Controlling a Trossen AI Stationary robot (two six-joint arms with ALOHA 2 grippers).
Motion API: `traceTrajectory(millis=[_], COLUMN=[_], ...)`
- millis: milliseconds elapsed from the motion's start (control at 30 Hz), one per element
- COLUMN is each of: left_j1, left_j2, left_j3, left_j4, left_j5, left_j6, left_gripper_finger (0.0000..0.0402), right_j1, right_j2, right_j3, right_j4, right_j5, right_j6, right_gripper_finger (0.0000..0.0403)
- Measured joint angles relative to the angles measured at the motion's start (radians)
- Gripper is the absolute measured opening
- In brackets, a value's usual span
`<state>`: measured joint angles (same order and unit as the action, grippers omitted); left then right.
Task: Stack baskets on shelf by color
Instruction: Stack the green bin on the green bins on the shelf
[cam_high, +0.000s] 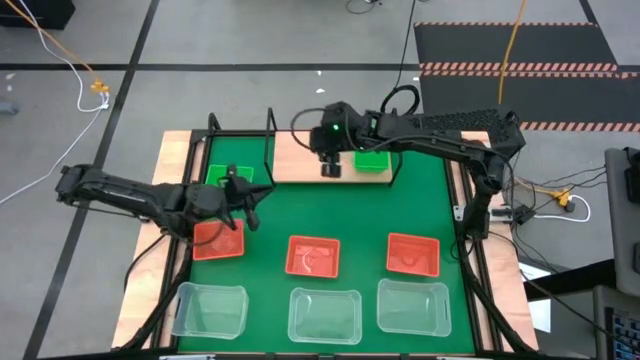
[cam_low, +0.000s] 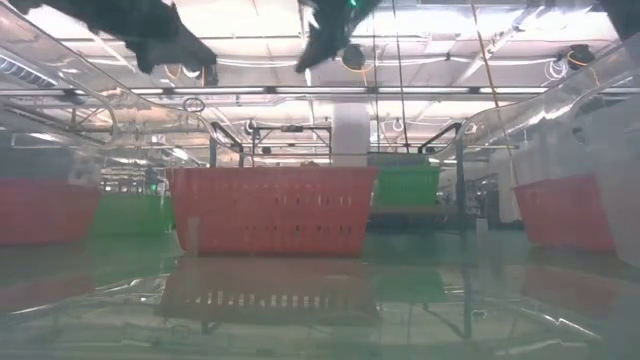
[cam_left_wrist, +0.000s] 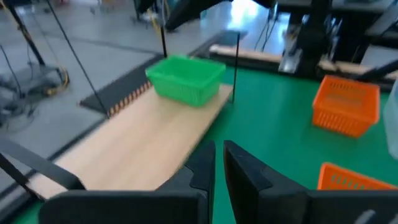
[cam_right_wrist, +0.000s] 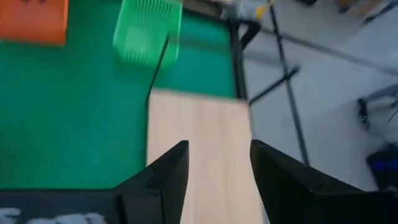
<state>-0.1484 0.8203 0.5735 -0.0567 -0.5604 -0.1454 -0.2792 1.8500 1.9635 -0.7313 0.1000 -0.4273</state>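
Leaves the clear baskets (cam_high: 324, 314) and red baskets (cam_high: 313, 256) waiting in front, hovers the spread, empty right tool (cam_high: 329, 168) over the shelf (cam_high: 300, 160) beside one green basket (cam_high: 372, 160), keeps the empty left tool (cam_high: 243, 200) almost pressed together by another green basket (cam_high: 222, 176) on the surface, probably needs that one gripped next.

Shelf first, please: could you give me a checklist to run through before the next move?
1. Right pincer open and empty over the shelf: ok.
2. Green basket sits on the shelf's right end: ok.
3. Other green basket on the shelf: not ok, it is on the mat.
4. Left pincer close to that basket: ok.
5. Third green basket located: cannot tell.
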Motion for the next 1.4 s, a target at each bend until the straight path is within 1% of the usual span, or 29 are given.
traceTrajectory(millis=[100, 200, 267, 367, 500, 667, 700, 767, 867, 933, 1233, 1300, 1400], left_j1=[0.001, 0.001, 0.001, 0.004, 0.004, 0.004, 0.004, 0.004, 0.004, 0.004, 0.004, 0.004, 0.004], left_j2=[-0.084, -0.167, -0.217, -0.279, -0.350, -0.390, -0.391, -0.390, -0.389, -0.388, -0.390, -0.390, -0.389], left_j3=[0.000, 0.000, 0.000, 0.000, 0.000, 0.000, 0.000, 0.000, 0.000, 0.000, 0.000, 0.000, 0.000], left_j4=[-0.001, -0.011, -0.020, -0.017, -0.021, -0.024, -0.024, -0.028, -0.031, -0.035, -0.047, -0.047, -0.044], left_j5=[0.000, 0.000, -0.001, -0.009, -0.015, -0.017, -0.017, -0.017, -0.017, -0.017, -0.017, -0.019, -0.039], left_j6=[0.042, 0.077, 0.102, 0.147, 0.201, 0.262, 0.270, 0.288, 0.304, 0.309, 0.328, 0.328, 0.328], left_gripper_finger=[0.0037, 0.0037, 0.0037, 0.0037, 0.0037, 0.0037, 0.0037, 0.0037, 0.0037, 0.0037, 0.0037, 0.0037, 0.0037], right_j1=[0.007, 0.007, 0.007, 0.014, 0.060, 0.138, 0.150, 0.170, 0.184, 0.184, 0.183, 0.183, 0.184], right_j2=[0.074, 0.163, 0.218, 0.289, 0.362, 0.444, 0.463, 0.507, 0.569, 0.601, 0.713, 0.725, 0.734], right_j3=[0.145, 0.280, 0.343, 0.392, 0.393, 0.393, 0.393, 0.393, 0.393, 0.393, 0.393, 0.393, 0.393], right_j4=[-0.024, -0.054, -0.050, 0.004, 0.131, 0.313, 0.349, 0.413, 0.467, 0.478, 0.532, 0.552, 0.583], right_j5=[-0.022, -0.107, -0.169, -0.233, -0.235, -0.230, -0.222, -0.169, -0.076, -0.046, -0.056, -0.082, -0.089], right_j6=[-0.005, 0.012, 0.036, 0.058, 0.048, 0.000, -0.012, -0.044, -0.092, -0.117, -0.235, -0.235, -0.197], right_gripper_finger=[0.0167, 0.0167, 0.0167, 0.0167, 0.0167, 0.0167, 0.0167, 0.0167, 0.0167, 0.0167, 0.0167, 0.0167, 0.0167])
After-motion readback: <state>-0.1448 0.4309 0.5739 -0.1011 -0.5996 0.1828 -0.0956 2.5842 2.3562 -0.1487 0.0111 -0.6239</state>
